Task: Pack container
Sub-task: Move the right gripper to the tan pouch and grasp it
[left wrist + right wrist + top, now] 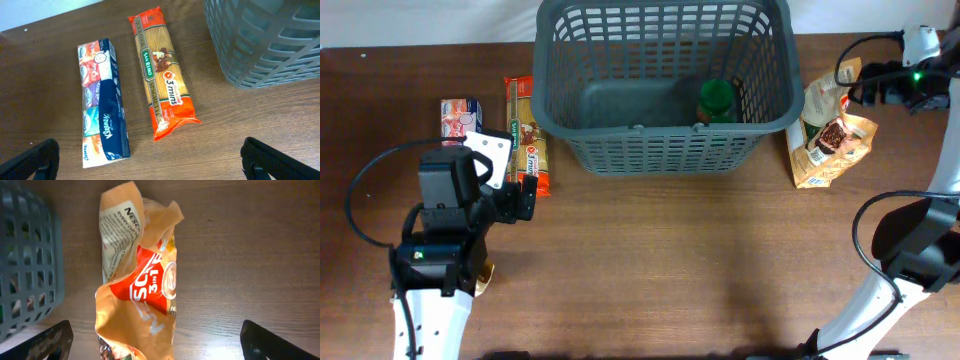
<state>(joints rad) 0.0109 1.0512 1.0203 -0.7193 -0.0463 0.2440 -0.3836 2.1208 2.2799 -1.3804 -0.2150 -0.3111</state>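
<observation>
The dark grey lattice basket (665,128) stands at the back centre, with a green-lidded jar (716,100) inside it. The basket's corner shows in the left wrist view (270,45) and its wall in the right wrist view (25,265). My left gripper (525,195) (150,167) is open and empty, just in front of a red-and-orange spaghetti packet (527,135) (162,75) and a tissue pack (460,115) (102,100). My right gripper (848,78) (160,347) is open, hovering over a crumpled orange Nescafe 3-in-1 bag (830,135) (137,285) that lies right of the basket.
A small gold-coloured item (486,276) peeks out beside the left arm's base. Black cables loop off both arms at the table's left and right sides. Bare wooden tabletop (670,250) lies in front of the basket.
</observation>
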